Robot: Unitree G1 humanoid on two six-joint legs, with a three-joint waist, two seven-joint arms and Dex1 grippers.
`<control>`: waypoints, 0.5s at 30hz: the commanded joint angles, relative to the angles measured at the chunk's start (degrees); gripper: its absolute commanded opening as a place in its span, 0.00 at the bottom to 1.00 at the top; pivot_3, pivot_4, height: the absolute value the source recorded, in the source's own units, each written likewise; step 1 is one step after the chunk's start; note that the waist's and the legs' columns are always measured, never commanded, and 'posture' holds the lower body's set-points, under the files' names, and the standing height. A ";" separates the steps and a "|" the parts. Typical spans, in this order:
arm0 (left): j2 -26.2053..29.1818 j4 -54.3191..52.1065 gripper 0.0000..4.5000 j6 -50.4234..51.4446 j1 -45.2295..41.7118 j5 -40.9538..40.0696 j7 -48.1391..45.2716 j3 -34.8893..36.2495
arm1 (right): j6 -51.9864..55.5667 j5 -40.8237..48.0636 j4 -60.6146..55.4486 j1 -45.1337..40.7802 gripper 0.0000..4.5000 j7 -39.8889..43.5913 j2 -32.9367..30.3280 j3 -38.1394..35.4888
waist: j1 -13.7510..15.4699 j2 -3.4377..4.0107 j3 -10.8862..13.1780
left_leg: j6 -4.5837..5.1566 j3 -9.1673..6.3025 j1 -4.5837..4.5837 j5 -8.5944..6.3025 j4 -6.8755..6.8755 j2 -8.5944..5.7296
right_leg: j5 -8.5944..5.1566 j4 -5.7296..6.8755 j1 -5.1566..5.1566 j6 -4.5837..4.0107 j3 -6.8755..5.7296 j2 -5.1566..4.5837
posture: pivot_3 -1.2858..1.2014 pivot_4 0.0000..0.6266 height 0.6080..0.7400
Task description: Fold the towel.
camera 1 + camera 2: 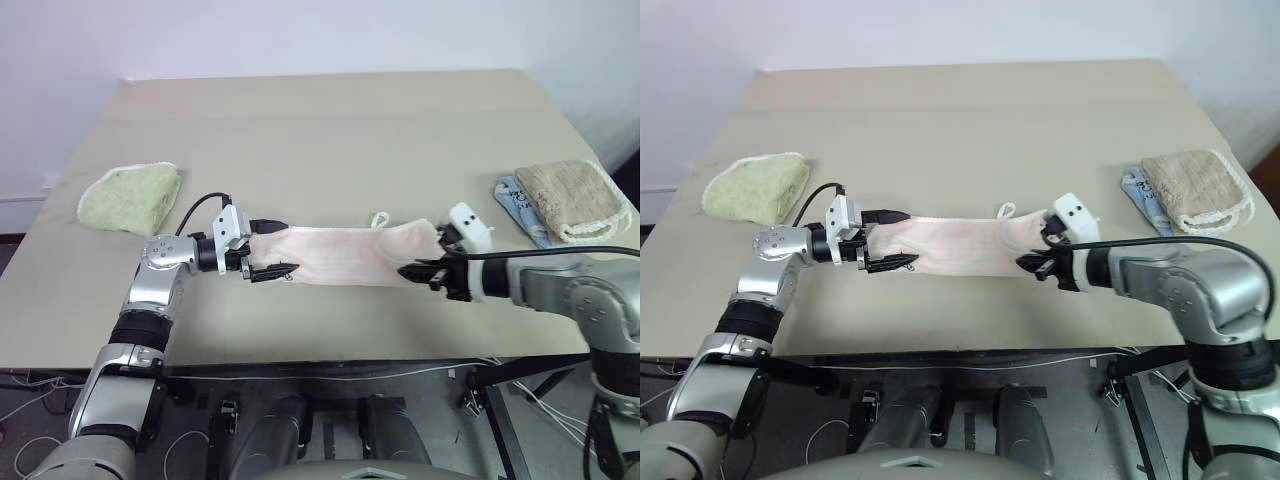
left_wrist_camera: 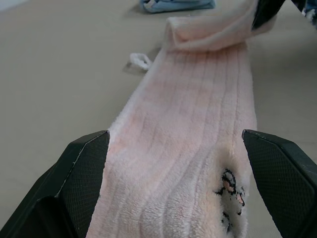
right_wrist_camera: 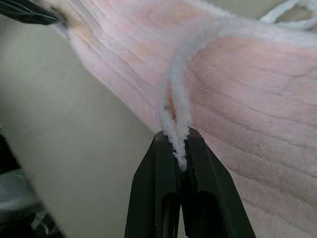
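The towel point(image 1: 340, 255) is a long pale pink strip lying left to right near the table's front edge, with a small white loop point(image 1: 380, 218) on its far edge. A dark printed mark point(image 2: 230, 191) sits near its left end. My left gripper point(image 1: 270, 248) is open, one finger on each side of the towel's left end. My right gripper point(image 1: 415, 270) is shut on the towel's right end, pinching a doubled edge point(image 3: 174, 124). That end is lifted and curled back over the strip point(image 2: 208, 32).
A light green towel point(image 1: 130, 195) lies folded at the table's left side. A beige towel point(image 1: 575, 200) rests on a blue cloth point(image 1: 512, 195) at the right. The tan table point(image 1: 330, 130) stretches bare behind the pink towel.
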 commanded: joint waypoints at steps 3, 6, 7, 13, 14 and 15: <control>1.28 -3.67 1.00 -0.03 1.50 -0.78 0.69 1.30 | 1.25 -1.75 2.30 -4.61 0.01 -2.47 3.81 -0.25 | 0.01 0.00 0.00 | 0.00 0.00 -0.01 0.00 -0.02 -0.01 | 0.00 -0.02 -0.02 0.00 0.00 0.01 | 0.52 0.24 1.00; 1.48 -4.73 1.00 0.25 2.08 -0.65 1.10 1.12 | 2.25 -2.43 2.90 -5.31 0.01 -2.90 5.15 0.64 | 0.06 0.00 0.00 | 0.00 -0.01 0.00 0.00 -0.05 -0.01 | 0.00 -0.03 -0.02 0.00 0.00 0.01 | 0.52 0.24 1.00; 1.50 -5.24 1.00 0.51 2.27 -0.72 1.26 1.12 | 2.62 -2.60 3.12 -5.48 0.01 -3.16 5.72 0.70 | 0.06 0.00 0.00 | 0.00 -0.01 0.00 0.00 -0.04 -0.01 | 0.00 -0.03 -0.02 0.00 0.00 0.01 | 0.52 0.24 1.00; 1.51 -6.81 1.00 1.56 2.81 -0.84 1.88 1.18 | 0.83 -7.25 4.45 -3.85 0.01 -3.91 6.63 5.17 | -0.02 0.01 -0.01 | 0.00 -0.01 0.01 0.00 -0.01 -0.01 | 0.01 0.01 -0.01 0.00 -0.01 0.02 | 0.52 0.24 1.00; 1.53 -7.15 1.00 1.83 2.85 -0.91 1.94 1.13 | 0.65 -7.62 4.96 -3.78 0.01 -4.30 7.49 4.91 | -0.03 0.01 -0.01 | 0.00 -0.01 0.01 0.00 -0.01 -0.01 | 0.00 0.00 -0.01 0.00 -0.01 0.02 | 0.52 0.24 1.00; 1.60 -7.45 1.00 2.10 2.82 -0.99 1.94 1.11 | 0.53 -7.82 5.32 -3.77 0.01 -4.58 8.33 4.47 | -0.07 0.01 -0.01 | 0.00 -0.01 0.01 0.00 -0.01 -0.01 | 0.00 0.00 -0.01 0.00 -0.01 0.02 | 0.52 0.24 1.00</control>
